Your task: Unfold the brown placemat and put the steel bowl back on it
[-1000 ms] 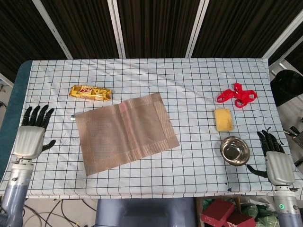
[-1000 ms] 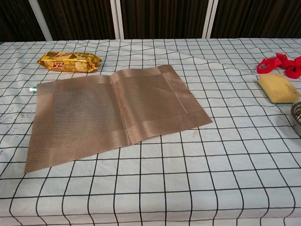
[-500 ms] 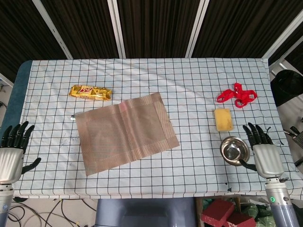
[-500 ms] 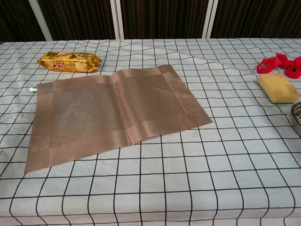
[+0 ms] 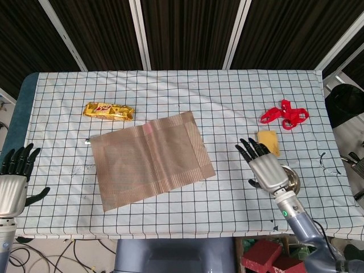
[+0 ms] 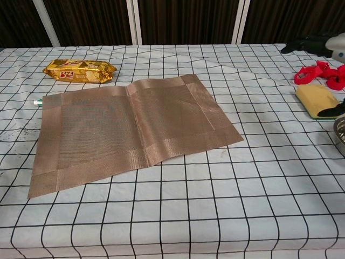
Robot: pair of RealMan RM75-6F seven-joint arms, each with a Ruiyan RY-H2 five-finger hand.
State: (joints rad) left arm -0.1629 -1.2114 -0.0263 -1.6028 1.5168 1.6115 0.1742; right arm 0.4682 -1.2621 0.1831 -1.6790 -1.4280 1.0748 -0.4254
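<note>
Left hand: I see my left hand (image 5: 12,182) only in the head view, at the table's left edge, fingers spread and holding nothing; the chest view does not reach it
Snack packet: a gold snack packet (image 5: 108,111) lies at the far left of the cloth, just beyond the mat's far left corner, apart from it
Small tube: the chest view gives me a small tube with a green cap (image 6: 38,101) touching the mat's left edge; from the head it is only a speck
Placemat: the brown placemat (image 5: 151,160) lies open and flat near the middle, with a crease line down its centre and its edges skewed to the grid
Sponge: a yellow sponge (image 6: 317,100) sits right of the mat and well apart from it; the head view has my hand over part of it
Right hand: my right hand (image 5: 266,169) hovers with fingers spread and nothing in them; the chest view catches only dark fingers and a bit of the silver palm at its right edge
Steel bowl: the steel bowl (image 5: 291,177) stands on the cloth near the sponge, mostly hidden behind my hand from the head; the chest view shows only a sliver of rim
Red strap: a tangled red strap (image 5: 284,114) lies beyond the sponge
Surface: a white tablecloth with a black grid (image 5: 227,96) covers the table
Room: dark slatted panels with pale struts (image 5: 187,28) stand behind
</note>
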